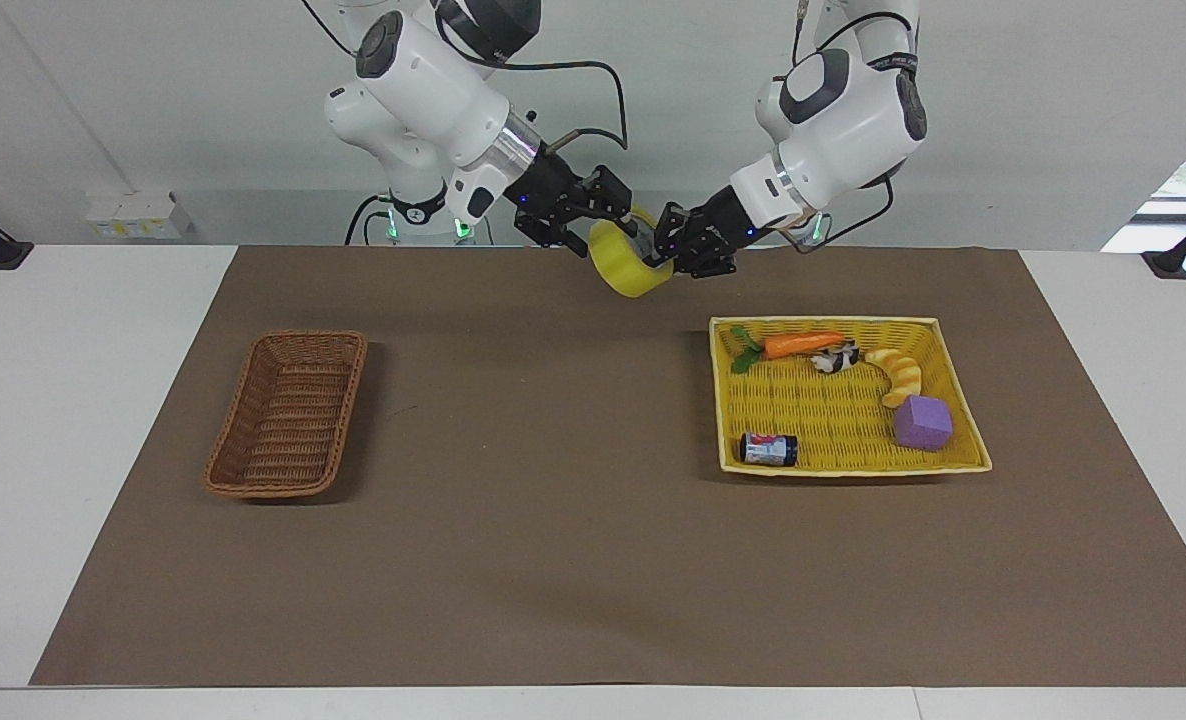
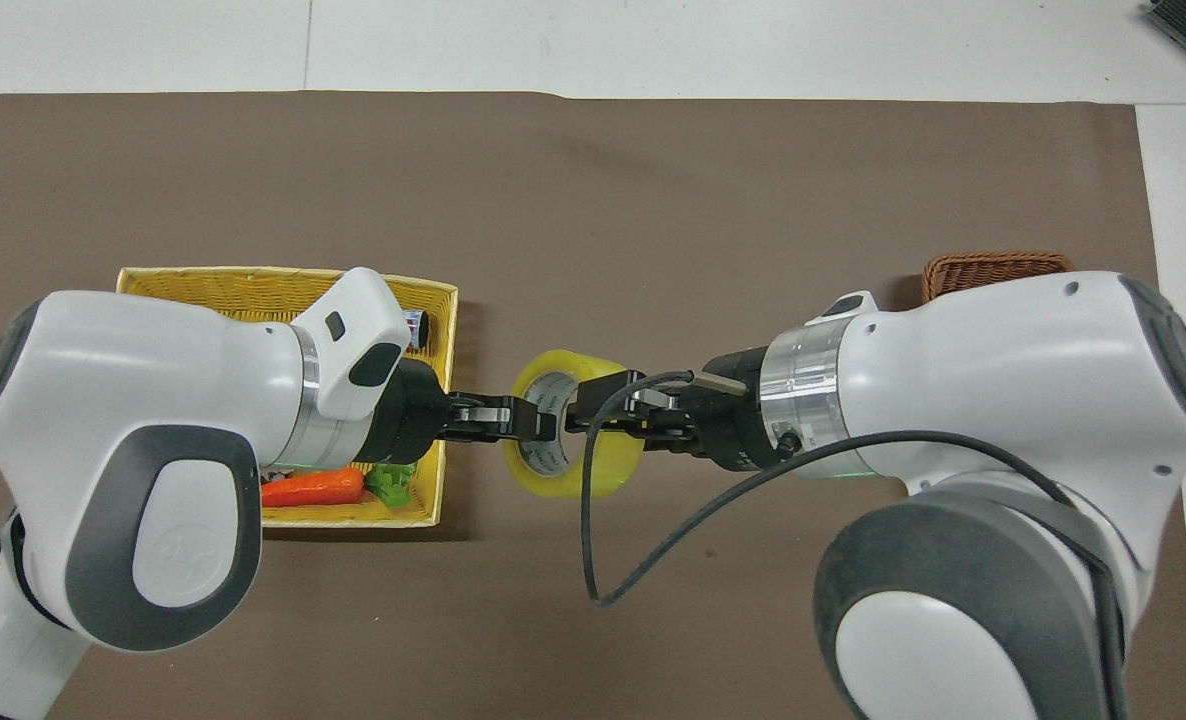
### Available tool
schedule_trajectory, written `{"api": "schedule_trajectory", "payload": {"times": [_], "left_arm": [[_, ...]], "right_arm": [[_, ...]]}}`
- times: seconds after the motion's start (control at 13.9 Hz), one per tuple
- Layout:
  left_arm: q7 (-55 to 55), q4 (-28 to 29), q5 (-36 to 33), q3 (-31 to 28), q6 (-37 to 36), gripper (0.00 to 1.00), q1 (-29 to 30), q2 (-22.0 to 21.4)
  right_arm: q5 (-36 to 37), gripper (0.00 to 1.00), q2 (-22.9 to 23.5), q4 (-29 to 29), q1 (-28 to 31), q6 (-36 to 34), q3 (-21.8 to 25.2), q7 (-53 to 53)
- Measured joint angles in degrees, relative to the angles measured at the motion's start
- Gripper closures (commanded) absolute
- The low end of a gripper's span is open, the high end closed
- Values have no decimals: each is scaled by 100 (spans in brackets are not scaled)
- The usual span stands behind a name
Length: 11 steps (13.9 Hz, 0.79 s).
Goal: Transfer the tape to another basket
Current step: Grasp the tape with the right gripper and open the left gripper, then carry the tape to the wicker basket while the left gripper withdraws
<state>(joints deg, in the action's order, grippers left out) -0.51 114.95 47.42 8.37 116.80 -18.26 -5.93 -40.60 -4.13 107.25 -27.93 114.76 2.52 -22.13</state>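
Above brown mat, glossy yellow tape [image 1: 621,268] ring, left gripper [image 1: 665,246] pinching rim

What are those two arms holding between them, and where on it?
The tape, in mid-air: the left gripper pinches its ring wall on one side, and the right gripper is closing on the other side.

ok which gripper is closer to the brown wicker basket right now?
Right. The right gripper is at the tape, on the edge toward the wicker basket. The left gripper holds the tape from the yellow basket end.
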Motion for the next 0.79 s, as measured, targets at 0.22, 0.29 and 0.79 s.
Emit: {"api": "schedule_trajectory", "payload": {"times": [0.22, 0.29, 0.79], "left_arm": [[-170, 16, 18, 20, -3, 4, -6, -4], [-208, 11, 29, 17, 25, 0, -5, -10], [-923, -188, -7, -43, 9, 0, 124, -224]], "right_arm": [[15, 100, 0, 7, -11, 18, 4, -3], [15, 100, 2, 12, -5, 18, 9, -29], [56, 100, 43, 80, 140, 17, 29, -57]]}}
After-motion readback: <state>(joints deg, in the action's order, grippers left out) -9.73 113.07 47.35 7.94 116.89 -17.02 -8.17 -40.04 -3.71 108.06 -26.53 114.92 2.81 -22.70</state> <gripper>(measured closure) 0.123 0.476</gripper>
